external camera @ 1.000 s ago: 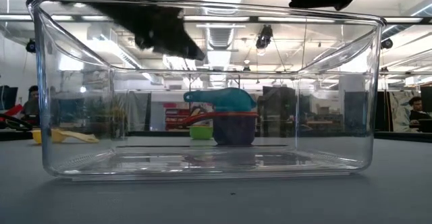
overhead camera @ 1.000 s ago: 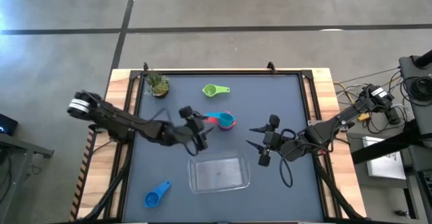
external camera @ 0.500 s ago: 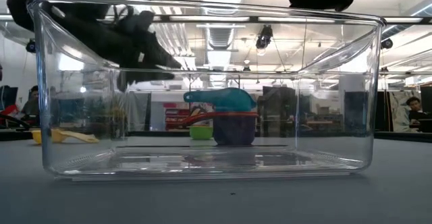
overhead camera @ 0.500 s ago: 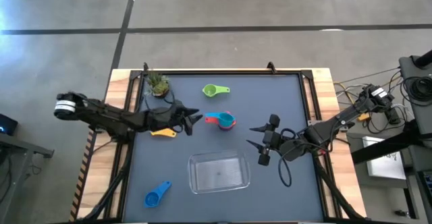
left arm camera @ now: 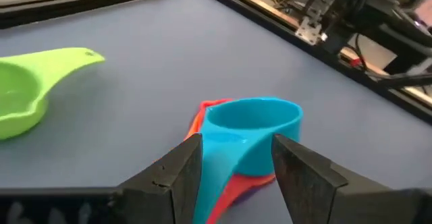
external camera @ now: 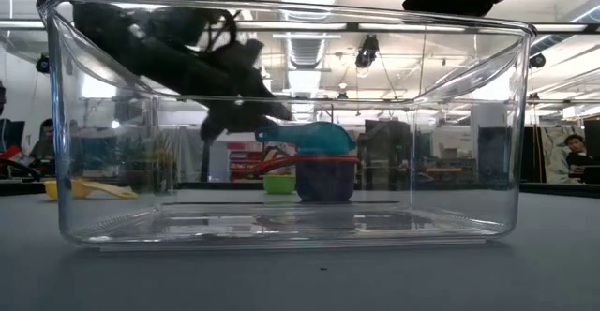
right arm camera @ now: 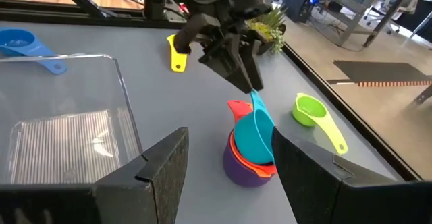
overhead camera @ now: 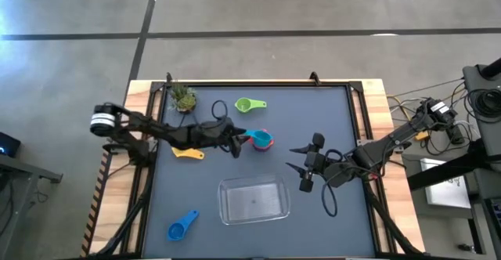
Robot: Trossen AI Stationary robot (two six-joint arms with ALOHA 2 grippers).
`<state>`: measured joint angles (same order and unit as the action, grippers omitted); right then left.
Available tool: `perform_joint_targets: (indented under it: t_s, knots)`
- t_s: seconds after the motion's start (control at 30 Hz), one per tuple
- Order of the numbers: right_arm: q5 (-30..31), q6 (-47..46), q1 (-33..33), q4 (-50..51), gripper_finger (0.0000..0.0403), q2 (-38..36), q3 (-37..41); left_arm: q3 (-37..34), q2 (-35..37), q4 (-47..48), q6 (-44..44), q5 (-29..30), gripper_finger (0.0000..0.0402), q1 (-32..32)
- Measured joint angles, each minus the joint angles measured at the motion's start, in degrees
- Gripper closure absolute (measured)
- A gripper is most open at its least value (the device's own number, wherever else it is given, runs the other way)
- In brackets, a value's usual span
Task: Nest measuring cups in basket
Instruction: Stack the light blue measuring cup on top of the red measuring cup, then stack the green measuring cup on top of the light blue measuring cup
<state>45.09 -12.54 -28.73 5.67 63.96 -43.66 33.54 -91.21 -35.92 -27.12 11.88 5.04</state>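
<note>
A: Biggest first: where is the basket (overhead camera: 254,200)?
B: It sits at the near middle of the table (overhead camera: 329,119), clear and with nothing in it.

A: And the arms?
B: The left gripper (overhead camera: 236,145) reaches in from the left to the stack of cups at the table's centre. Its fingers (left arm camera: 181,177) stand either side of the teal cup (left arm camera: 251,131) handle; I cannot tell whether they press on it. The right gripper (overhead camera: 300,160) hangs to the right of the basket, jaws spread, holding nothing.

A: The cups?
B: Teal sits on top, nested in the red cup (right arm camera: 237,148), which sits in the purple cup (right arm camera: 241,172). The green cup (overhead camera: 247,105) lies just beyond the stack, the yellow cup (overhead camera: 188,153) to its left, the blue cup (overhead camera: 182,225) at the near left. A small plant (overhead camera: 183,98) stands at the far left.
</note>
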Motion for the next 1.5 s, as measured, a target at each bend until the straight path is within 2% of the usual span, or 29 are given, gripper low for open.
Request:
perform_joint_targets:
  t_s: [0.17,0.3,0.47,1.0,1.2,1.5]
  knots:
    - [0.0,-0.6,0.0,0.1,0.02,0.0,1.1,2.9,-2.6,0.9,3.0,-5.9,0.0241,-0.1]
    - [0.0,-1.6,0.0,0.1,0.02,0.0,2.0,4.7,-2.9,3.2,6.0,-8.2,0.0241,-0.2]
    - [0.0,-2.0,0.0,-0.2,0.02,0.0,2.3,6.7,-2.8,7.5,7.4,-8.4,0.0241,-0.4]
    - [0.0,-1.9,0.0,-0.4,0.02,0.0,2.3,12.3,-7.8,10.2,11.6,-9.8,0.0241,-2.8]
    - [0.0,-2.4,0.0,-0.4,0.02,0.0,2.4,12.2,-4.3,10.3,12.5,-9.7,0.0241,-2.8]
    - [0.0,-5.6,2.7,-0.4,0.02,0.0,2.7,6.4,8.2,9.5,13.6,-7.8,0.0241,-2.9]
